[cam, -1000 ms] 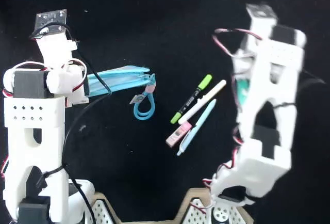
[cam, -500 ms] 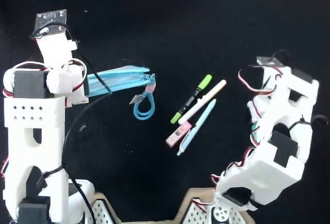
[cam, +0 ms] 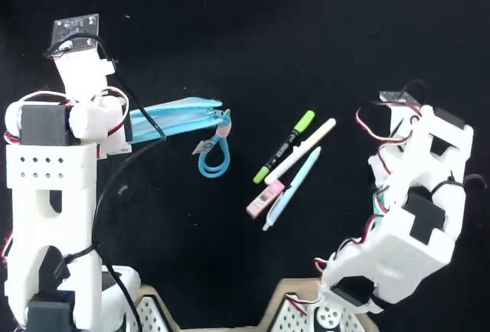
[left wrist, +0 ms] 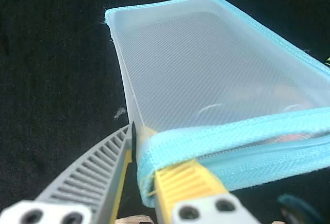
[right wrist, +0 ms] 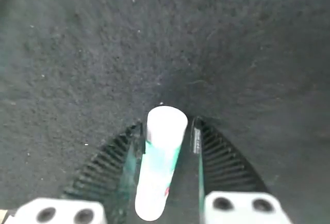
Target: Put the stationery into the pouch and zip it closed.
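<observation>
Black worktop [cam: 230, 34] under the pouch [left wrist: 206, 74], end of its zip edge pinched by left fingers [left wrist: 103, 157], probably steadying the mouth for loading. Right fingers [right wrist: 216, 157] are open around a white tube [right wrist: 160, 152], well apart; pens [cam: 295, 156] lie between.

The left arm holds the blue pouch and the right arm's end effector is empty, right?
Yes. The left end effector does hold the blue pouch, and the right end effector is still empty: the right wrist view shows it open around a white stick.
</observation>
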Controlling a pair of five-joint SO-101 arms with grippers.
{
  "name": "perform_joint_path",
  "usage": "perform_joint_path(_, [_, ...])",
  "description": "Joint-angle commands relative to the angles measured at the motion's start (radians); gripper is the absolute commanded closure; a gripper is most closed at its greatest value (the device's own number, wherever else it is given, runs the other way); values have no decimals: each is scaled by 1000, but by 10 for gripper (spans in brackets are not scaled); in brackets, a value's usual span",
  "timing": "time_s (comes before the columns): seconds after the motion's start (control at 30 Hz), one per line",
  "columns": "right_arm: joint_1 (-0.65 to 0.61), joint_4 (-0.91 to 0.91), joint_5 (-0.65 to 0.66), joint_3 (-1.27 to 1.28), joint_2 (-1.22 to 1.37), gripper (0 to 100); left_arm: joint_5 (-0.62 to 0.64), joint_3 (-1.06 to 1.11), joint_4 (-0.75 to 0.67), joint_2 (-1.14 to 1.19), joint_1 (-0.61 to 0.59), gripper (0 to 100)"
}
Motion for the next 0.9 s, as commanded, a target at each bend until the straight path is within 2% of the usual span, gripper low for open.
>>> perform_joint_path(0.0, [41, -5, 17, -21, 13, 858, -3, 8, -14, 3, 5, 970])
perform_joint_path(0.23, [58, -64, 60, 15, 24, 865, -5, 8, -14, 3, 5, 970])
perform_joint_path(0.37, [60, -137, 60, 77, 7, 993, -5, 8, -15, 6, 5, 970])
perform_joint_path(0.43, [66, -91, 63, 53, -45, 982, -5, 8, -15, 6, 5, 970])
perform_joint_path(0.5, [64, 29, 69, -2, -139, 986, -5, 8, -15, 6, 7, 970])
perform_joint_path(0.63, [-9, 232, 71, -56, -357, 988, -5, 8, -15, 9, 7, 970])
perform_joint_path(0.8, [-121, 302, 58, -64, -667, 988, -3, 8, -15, 9, 7, 970])
perform_joint_path(0.87, [-180, 299, 12, -51, -799, 988, -2, 8, -15, 11, 7, 970])
